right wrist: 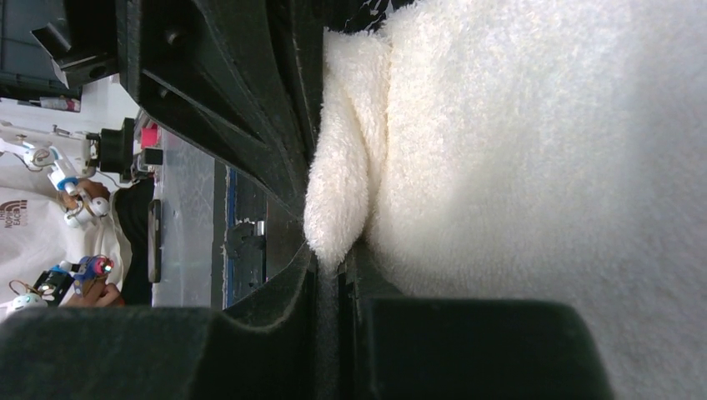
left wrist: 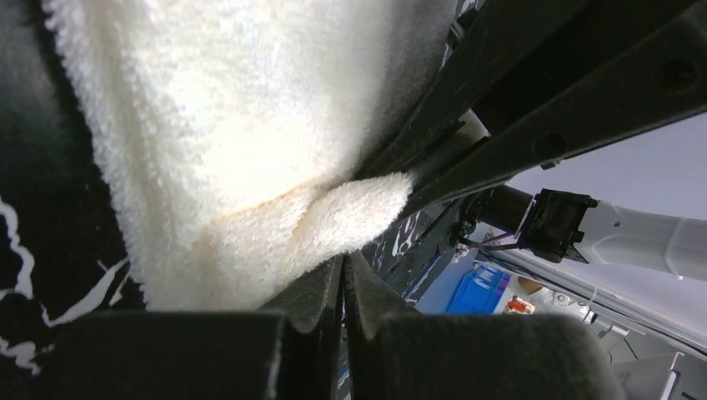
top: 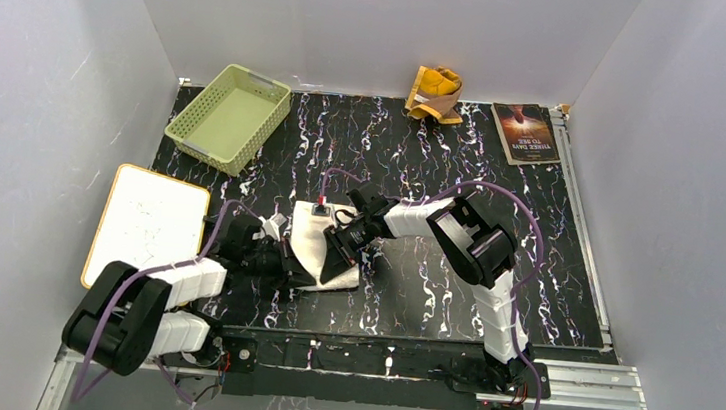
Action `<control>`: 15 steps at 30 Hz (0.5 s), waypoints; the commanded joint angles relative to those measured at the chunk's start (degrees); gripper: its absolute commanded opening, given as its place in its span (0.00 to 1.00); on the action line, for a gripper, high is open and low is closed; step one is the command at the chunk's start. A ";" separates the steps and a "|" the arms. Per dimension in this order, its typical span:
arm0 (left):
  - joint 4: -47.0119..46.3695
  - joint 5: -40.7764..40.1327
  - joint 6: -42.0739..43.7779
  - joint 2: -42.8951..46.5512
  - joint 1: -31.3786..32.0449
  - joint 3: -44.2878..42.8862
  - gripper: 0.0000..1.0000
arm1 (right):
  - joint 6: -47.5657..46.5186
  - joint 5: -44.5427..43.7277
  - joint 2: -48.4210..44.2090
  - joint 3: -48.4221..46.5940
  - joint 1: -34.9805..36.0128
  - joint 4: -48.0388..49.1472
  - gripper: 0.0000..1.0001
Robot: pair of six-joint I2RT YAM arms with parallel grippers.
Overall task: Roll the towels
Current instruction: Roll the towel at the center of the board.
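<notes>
White walls box in your black table, its top streaked with white veins like marble. Nearest you, both arms start from the rail at the near edge and bend inward, so that their wrists meet over the middle of the table. Your left arm lies low and reaches to the right. Your right arm rises to a raised elbow, then folds back leftward and down.

Between them lies the cream towel, a thick, fluffy terry cloth spread flat under the two wrists, which hide much of it from above. Your left gripper has its dark padded fingers pressed together on a small tongue of the towel's edge. Your right gripper pinches a soft doubled fold of the same towel, with its jaws nearly closed. Each wrist view shows the other gripper's black frame close beside the pinched spot.

Left of the arms, a flat white board with a yellow rim hangs over the table's side. Beyond it sits a pale green slotted basket. At the far edge, the yellow towel lies crumpled against the back wall, tan side showing. A dark-covered book lies near it, to its right.
</notes>
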State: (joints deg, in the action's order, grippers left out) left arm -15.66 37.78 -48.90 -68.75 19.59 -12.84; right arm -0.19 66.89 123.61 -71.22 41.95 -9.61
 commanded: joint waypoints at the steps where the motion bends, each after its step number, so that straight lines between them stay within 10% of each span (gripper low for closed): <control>1: -5.53 -3.11 -0.23 -4.64 -0.52 -2.05 0.00 | -3.15 -6.46 0.78 -0.73 -0.35 -0.80 0.00; 6: -10.28 -3.08 -0.64 -9.12 -0.87 -0.06 0.00 | -3.08 -8.63 0.08 -0.43 -0.48 -0.55 0.04; 9: -12.60 -2.57 -0.83 -11.71 -0.94 1.57 0.00 | -2.42 -13.18 -1.20 0.08 -0.79 0.11 0.47; 10: -13.31 -2.46 -0.92 -12.42 -0.96 2.12 0.00 | -2.26 -14.41 -1.79 0.19 -1.20 0.18 0.83; 11: -13.89 -2.35 -0.93 -12.96 -0.96 2.58 0.00 | -1.94 -15.55 -2.41 0.13 -1.75 0.24 0.97; 15: -16.00 -1.70 -0.67 -15.40 -1.02 3.67 0.00 | -1.21 -22.59 -7.94 -0.01 -4.79 0.83 0.98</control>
State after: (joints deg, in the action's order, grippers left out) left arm -31.86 41.23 -51.33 -80.77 18.83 -11.88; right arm 1.39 63.24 117.93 -71.26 40.99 -11.25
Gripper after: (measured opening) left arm 0.007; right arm 0.976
